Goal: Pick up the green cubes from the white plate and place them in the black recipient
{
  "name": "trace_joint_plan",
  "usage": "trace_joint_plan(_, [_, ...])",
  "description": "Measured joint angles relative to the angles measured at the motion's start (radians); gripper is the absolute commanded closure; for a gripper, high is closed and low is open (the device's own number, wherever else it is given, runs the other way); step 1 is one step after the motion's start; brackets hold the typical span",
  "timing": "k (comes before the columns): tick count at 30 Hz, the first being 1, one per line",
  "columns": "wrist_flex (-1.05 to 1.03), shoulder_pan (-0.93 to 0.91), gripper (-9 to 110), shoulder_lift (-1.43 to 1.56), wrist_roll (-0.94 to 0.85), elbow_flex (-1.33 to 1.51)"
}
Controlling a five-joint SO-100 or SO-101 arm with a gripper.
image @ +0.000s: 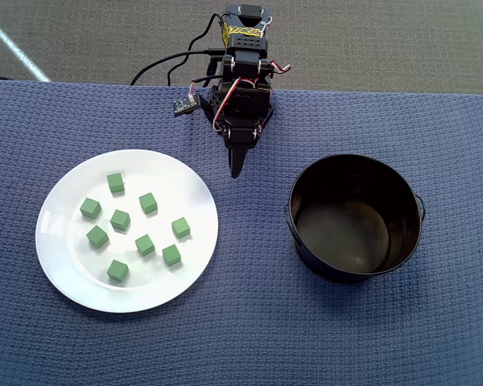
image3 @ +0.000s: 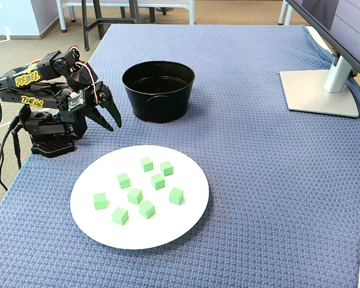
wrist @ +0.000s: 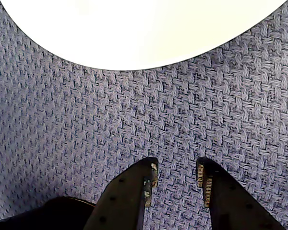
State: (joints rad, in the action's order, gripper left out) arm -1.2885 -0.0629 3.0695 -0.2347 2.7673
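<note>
- A blue woven cloth (image: 386, 338) covers the table; past its far edge in the overhead view lies grey carpet (image: 386, 40), and in the fixed view a monitor stand (image3: 321, 90) rests on the cloth at the right.
- The claw (image: 237, 170) hangs low over bare cloth, folded in close to the arm's base, and holds nothing.
- In the wrist view its two fingers (wrist: 149, 179) stand a narrow gap apart, with cloth showing between the tips.
- In the fixed view the claw (image3: 111, 120) points down and to the right, its tips above the cloth between base and pot.
- The arm (image3: 42, 90) is black with yellow lettering and red and white wires; its base sits at the cloth's edge.
- The plate (image: 60, 265) lies just beside the claw, to its left in the overhead view; the wrist view shows only its rim (wrist: 144, 52) across the top.
- Nine cubes (image: 120, 219) rest on the plate, spread loosely over its middle, none stacked, most apart from one another.
- In the fixed view the cubes (image3: 135, 195) sit across the plate's (image3: 180, 231) middle.
- The pot (image: 302, 241) stands to the claw's right in the overhead view, well apart from the plate.
- Its inside is shiny and no cubes show in it.
</note>
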Motion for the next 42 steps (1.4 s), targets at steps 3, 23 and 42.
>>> trace_joint_plan(3, [0.04,0.006,101,-0.034,0.089,-0.002])
trace_joint_plan(23, [0.393,-0.19,89,-0.716,0.129,-0.288])
trace_joint_plan(42, [0.422,-0.394,84,-1.308,0.132,-0.681])
